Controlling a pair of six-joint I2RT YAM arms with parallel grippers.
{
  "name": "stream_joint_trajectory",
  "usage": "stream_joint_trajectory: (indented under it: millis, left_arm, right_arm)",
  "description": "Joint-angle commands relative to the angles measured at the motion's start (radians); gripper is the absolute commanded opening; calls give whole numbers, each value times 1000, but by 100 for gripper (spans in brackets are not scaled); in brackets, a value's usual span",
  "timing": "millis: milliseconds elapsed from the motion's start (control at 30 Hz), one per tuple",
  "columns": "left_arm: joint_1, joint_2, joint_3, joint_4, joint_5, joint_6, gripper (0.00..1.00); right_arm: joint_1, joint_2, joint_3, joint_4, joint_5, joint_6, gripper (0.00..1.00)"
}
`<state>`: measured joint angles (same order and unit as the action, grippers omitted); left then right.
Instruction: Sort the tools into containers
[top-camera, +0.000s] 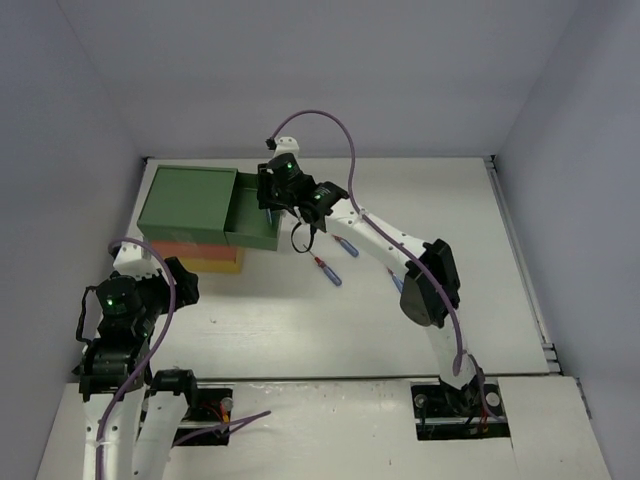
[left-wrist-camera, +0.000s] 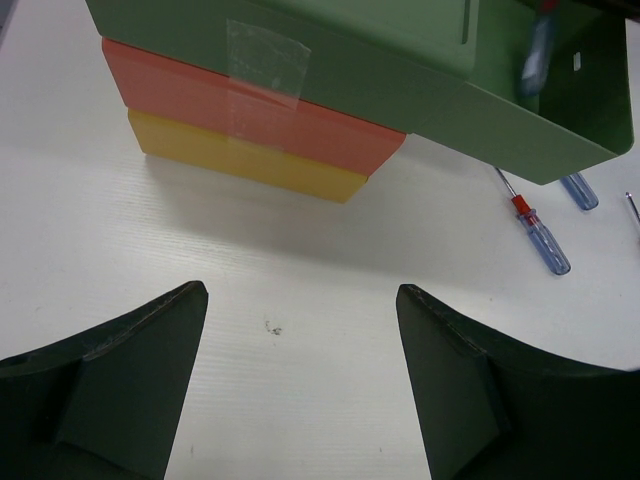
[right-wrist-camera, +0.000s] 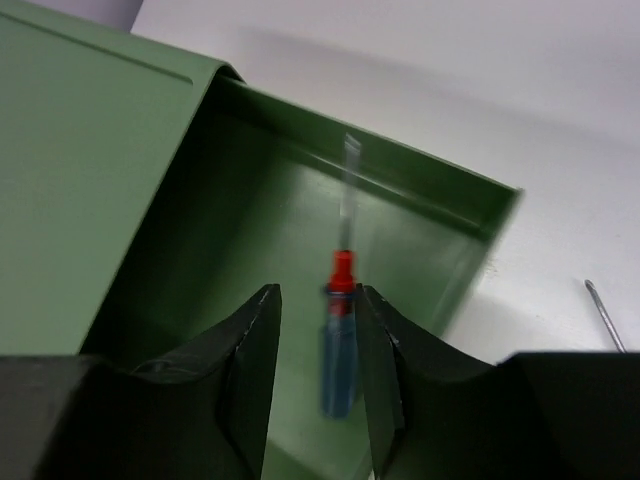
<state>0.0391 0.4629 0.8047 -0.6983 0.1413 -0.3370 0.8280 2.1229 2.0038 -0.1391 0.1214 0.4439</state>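
Right jaws, slightly apart, have let go of a blue screwdriver (right-wrist-camera: 338, 352), which should fall well inside the green drawer (right-wrist-camera: 250, 200).

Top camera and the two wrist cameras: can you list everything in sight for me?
table: one, white, under everything.
cabinet: one, green top over an orange-red and a yellow level, back left of the table.
top drawer: one, green, pulled out to the right.
screwdrivers: four, blue handles with red collars. Three lie on the table right of the top drawer, with the second here and the third partly hidden by an arm. One is blurred, over the top drawer.
tape: one clear piece, on the cabinet's side.
cables: purple, along both arms.
left gripper: black, open, empty, above the table.
right gripper: black, above the blurred screwdriver; grip released.
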Motion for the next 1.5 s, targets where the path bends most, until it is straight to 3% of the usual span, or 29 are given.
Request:
stream_joint_trajectory:
  millis: [0,67,200,500,733,1133,1300,1467]
  left_arm:
    - [-2,13,5,68,16,-10,74]
    - [-2,11,5,69,16,-10,74]
    - [-2,8,5,68,20,-10,74]
    - [-2,16,1,72,26,-10,74]
    - [-1,37,2,72,37,-8,74]
    - [-2,57,2,73,43,-11,74]
    - [-2,58,1,73,43,-10,74]
    - [-2,60,1,73,46,-10,74]
  right_arm:
    - [1,-52,93,45,-15,-15,43]
    - [-7,-86,63,45,-11,-39,53]
    - [-51,-230,-52,45,1,-84,57]
    - [-289,-688,-678,28,-7,-201,51]
    - [-472,-790,-1030,-17,-104,-278,45]
    - [-497,-603,-1077,-10,-167,-274,44]
    - [-527,-588,-1065,14,-126,-239,35]
    - [-582,-584,-1047,26,-104,-225,33]
